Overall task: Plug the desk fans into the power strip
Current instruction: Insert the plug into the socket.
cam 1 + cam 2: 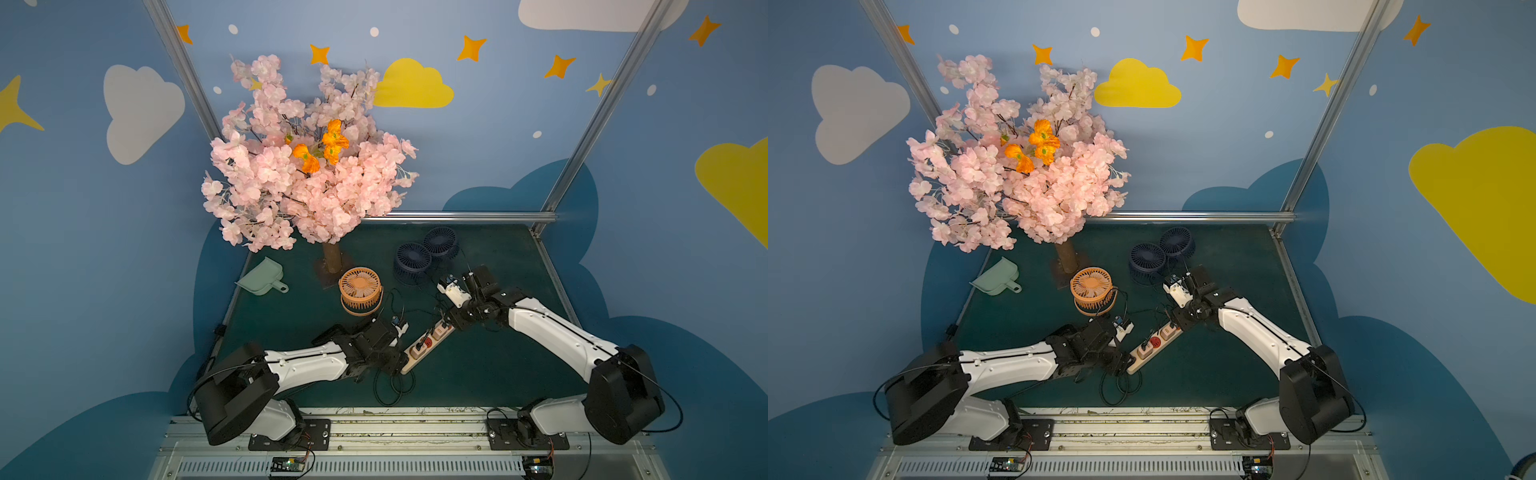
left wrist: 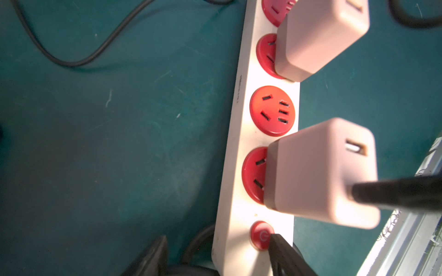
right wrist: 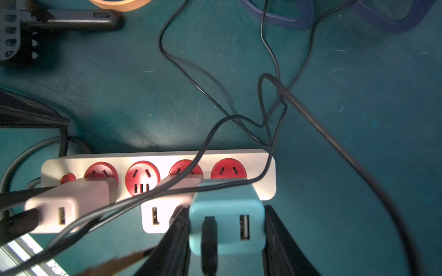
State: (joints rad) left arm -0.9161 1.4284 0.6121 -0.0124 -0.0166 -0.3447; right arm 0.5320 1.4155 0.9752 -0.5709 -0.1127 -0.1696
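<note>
Strip (image 1: 427, 342) lies diagonally on the mat (image 1: 478, 374) between the arms. Right gripper (image 3: 226, 209) is clamped on the teal adapter (image 3: 232, 198) at the socket farthest from the button (image 2: 260, 235); we can't tell if it's fully seated. We see the left gripper (image 2: 217, 239) released, jaws apart at the button end, one finger (image 2: 282, 253) over the strip.

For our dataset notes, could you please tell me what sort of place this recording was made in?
Likely a staged robot test booth rather than a home: cartoon cloud-and-star walls, an aluminium frame, and a fake blossom tree on a green tabletop.
</note>
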